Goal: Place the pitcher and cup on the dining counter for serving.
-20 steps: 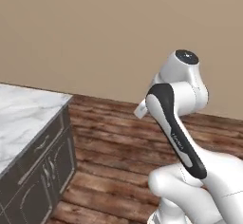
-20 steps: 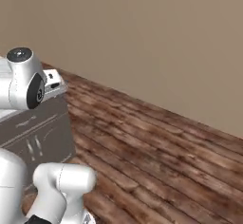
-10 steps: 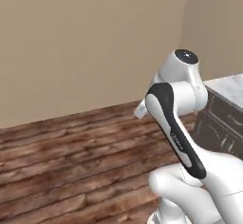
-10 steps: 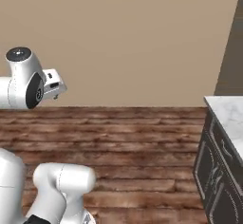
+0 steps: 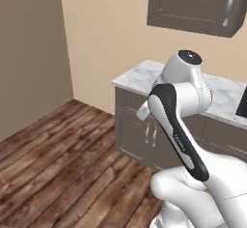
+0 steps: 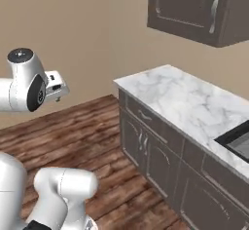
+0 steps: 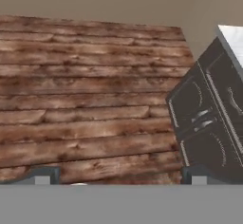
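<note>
The pitcher, the cup and the dining counter are out of view. My gripper is open, its two dark fingertips standing far apart at the bottom of the hand view with nothing between them. It looks down at the brown plank floor beside dark cabinet doors. In the right base view my hand sticks out from the raised white arm, above the floor and to the left of the cabinets.
A marble counter with a black sink runs along the beige wall over grey cabinets. A dark upper cabinet hangs above it. Open wooden floor lies to the left of the cabinets.
The whole picture has swung round with the base: a marble top left the view and the sink counter with its upper cabinet came in. The arm keeps its pose, gripper still open.
</note>
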{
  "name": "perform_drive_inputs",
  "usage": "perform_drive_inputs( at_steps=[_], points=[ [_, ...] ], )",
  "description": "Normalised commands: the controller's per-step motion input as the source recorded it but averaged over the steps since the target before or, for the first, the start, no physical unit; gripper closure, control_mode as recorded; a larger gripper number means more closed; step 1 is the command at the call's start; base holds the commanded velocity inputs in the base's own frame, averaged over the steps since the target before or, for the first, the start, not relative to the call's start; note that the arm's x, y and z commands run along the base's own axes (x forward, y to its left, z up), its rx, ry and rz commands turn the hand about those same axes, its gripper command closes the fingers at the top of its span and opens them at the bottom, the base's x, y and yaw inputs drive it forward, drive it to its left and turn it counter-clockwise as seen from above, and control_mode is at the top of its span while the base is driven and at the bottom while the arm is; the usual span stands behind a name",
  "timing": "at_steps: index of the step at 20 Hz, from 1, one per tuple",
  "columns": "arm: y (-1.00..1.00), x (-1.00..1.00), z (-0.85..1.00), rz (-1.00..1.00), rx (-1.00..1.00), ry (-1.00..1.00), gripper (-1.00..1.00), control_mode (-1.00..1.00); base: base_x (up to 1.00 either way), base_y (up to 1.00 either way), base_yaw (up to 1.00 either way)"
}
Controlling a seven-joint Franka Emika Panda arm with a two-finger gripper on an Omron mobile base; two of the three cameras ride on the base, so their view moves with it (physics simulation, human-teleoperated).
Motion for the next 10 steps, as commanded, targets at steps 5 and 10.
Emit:
perform_drive_inputs(
  at_steps=[5,10],
  points=[
    [0.0,0.0,0.0,0.0,0.0,0.0,-1.0,1.0,0.0,-0.33,-0.85],
    [0.0,0.0,0.0,0.0,0.0,0.0,-1.0,1.0,0.0,-0.81,-0.74]
  ],
)
